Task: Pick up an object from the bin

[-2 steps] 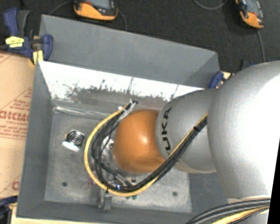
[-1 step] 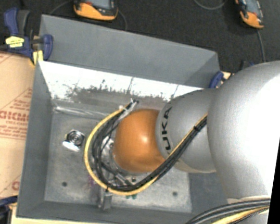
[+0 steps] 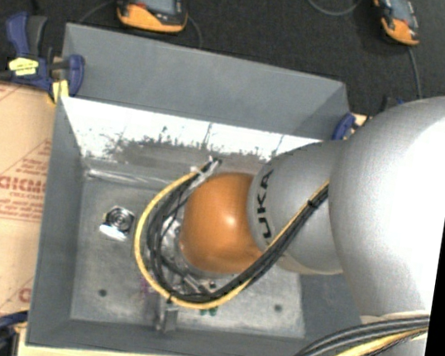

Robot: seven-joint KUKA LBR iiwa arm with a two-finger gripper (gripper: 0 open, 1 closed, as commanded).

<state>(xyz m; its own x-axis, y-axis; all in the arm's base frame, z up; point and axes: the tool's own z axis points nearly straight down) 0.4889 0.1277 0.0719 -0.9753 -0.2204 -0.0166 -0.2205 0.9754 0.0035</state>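
My gripper (image 3: 165, 315) pokes out below the arm's cables, low over the bin floor close to the front wall. A small shiny round metal piece (image 3: 119, 221) with a white bit beside it lies on the left of the floor, well apart from the gripper. Just right of the gripper a small green thing (image 3: 207, 311) peeks out from under the cables. A small purple speck (image 3: 143, 290) lies just left of the gripper. What is under the gripper is hidden.
The arm with its orange cover and loops of cable spans the middle and right of the bin. The bin's sloped walls rise on all sides, and the front wall is right beside the gripper.
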